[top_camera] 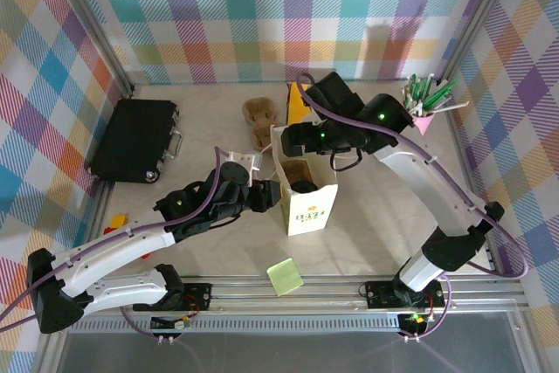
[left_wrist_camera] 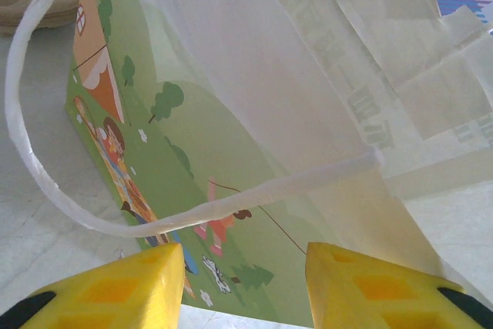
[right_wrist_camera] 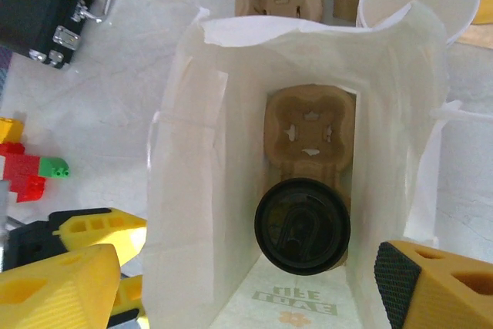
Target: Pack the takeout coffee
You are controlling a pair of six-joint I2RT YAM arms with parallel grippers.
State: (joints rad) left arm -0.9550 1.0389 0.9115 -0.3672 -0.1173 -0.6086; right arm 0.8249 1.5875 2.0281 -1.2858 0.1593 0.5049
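- Faintly, green lettering marks the paper bag (top_camera: 307, 207), too small to read; one side shows cartoon children and trees.
- The takeout coffee (right_wrist_camera: 302, 225) stands upright, black lid up, long axis vertical, in a pulp carrier (right_wrist_camera: 310, 132) inside the bag.
- It sits below the right pincer (right_wrist_camera: 246, 260), whose fingers are spread wide.
- The left pincer (left_wrist_camera: 243, 256), also apart, is just outside the bag wall.

White bag (right_wrist_camera: 192, 190), black lid (right_wrist_camera: 302, 225), brown carrier (right_wrist_camera: 310, 132)

The table (top_camera: 367, 233) bears a white bag (top_camera: 310, 205), black case (top_camera: 133, 139), pulp carrier (top_camera: 260, 120), pen cup (top_camera: 424, 113) and green notepad (top_camera: 285, 276).
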